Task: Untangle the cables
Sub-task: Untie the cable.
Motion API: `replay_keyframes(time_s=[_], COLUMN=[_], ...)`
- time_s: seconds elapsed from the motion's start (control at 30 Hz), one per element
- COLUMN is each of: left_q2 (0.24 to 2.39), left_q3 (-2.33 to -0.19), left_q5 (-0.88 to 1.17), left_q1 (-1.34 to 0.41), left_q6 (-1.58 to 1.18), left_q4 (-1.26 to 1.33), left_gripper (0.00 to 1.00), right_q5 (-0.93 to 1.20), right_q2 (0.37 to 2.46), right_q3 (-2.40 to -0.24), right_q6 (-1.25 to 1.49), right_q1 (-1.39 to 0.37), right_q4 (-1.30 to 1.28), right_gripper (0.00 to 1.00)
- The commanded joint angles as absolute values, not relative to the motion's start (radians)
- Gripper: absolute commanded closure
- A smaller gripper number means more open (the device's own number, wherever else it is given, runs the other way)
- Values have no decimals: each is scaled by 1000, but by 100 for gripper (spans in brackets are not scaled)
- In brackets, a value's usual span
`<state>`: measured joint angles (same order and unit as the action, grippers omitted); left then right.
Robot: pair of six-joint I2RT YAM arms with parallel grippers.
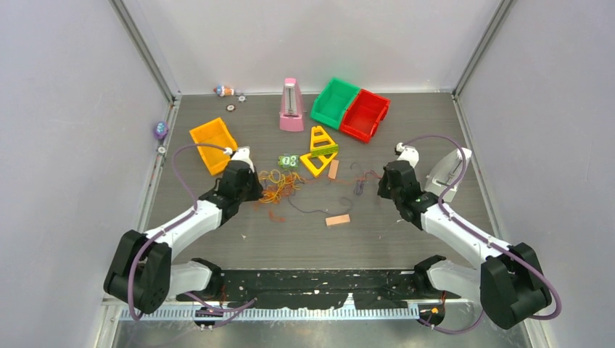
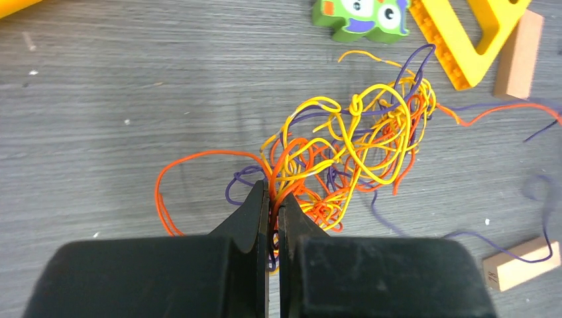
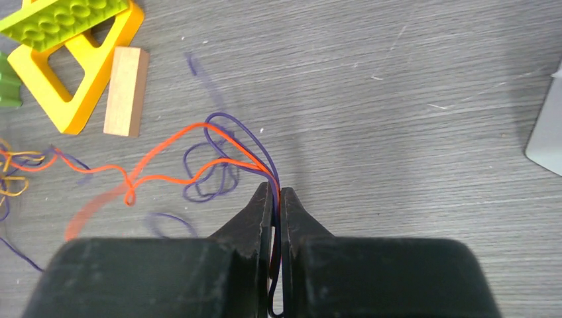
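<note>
The cables (image 1: 279,185) lie mid-table as a knot of orange, yellow and purple strands (image 2: 351,142). My left gripper (image 2: 273,192) is shut on the near edge of that knot, with orange, yellow and purple strands pinched between its jaws. A thin trail of orange and purple strands (image 3: 199,156) runs right from the knot to my right gripper (image 3: 276,191), which is shut on them. In the top view the left gripper (image 1: 255,190) sits at the tangle's left side and the right gripper (image 1: 381,190) further right. A loose purple strand (image 1: 312,209) lies in front.
Two wooden blocks (image 1: 337,220) (image 1: 333,169), a yellow triangle (image 1: 318,152) and a green toy (image 1: 289,161) lie close round the cables. Behind stand a pink metronome (image 1: 291,106), green (image 1: 333,103) and red bins (image 1: 364,114), and an orange bin (image 1: 213,145) at the left.
</note>
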<state>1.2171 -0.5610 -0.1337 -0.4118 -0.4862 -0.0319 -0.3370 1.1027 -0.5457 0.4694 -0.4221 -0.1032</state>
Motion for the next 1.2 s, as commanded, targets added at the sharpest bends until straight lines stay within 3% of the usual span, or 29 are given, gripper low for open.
replay_keyframes(time_s=[0.0, 0.03, 0.1, 0.27, 0.37, 0.5, 0.7, 0.93, 1.17], left_q2=[1253, 1260, 1258, 1227, 1213, 1195, 1187, 1203, 1208], left_q3=[-605, -619, -622, -591, -584, -579, -578, -585, -583], left_q5=[-14, 10, 56, 112, 122, 111, 111, 125, 121], left_q1=[-408, -408, -410, -411, -413, -413, -413, -413, -413], left_q6=[-436, -418, -401, -395, -389, -389, -388, -388, -386], left_q4=[58, 44, 49, 102, 110, 109, 107, 107, 107], left_gripper=[100, 100, 100, 100, 100, 100, 100, 100, 100], right_q5=[-230, -180, -80, 100, 107, 66, 30, 50, 43], right_q2=[1082, 1079, 1068, 1058, 1056, 1068, 1205, 1355, 1460], right_q3=[-563, -562, -560, -583, -603, -626, -710, -805, -857], right_q6=[425, 414, 375, 324, 309, 305, 298, 262, 257], right_q1=[-417, -417, -418, -417, -417, -417, -417, -443, -476], right_q4=[-52, -44, -14, 12, -21, -64, -138, -170, -160], right_gripper=[94, 93, 78, 64, 37, 21, 21, 36, 43])
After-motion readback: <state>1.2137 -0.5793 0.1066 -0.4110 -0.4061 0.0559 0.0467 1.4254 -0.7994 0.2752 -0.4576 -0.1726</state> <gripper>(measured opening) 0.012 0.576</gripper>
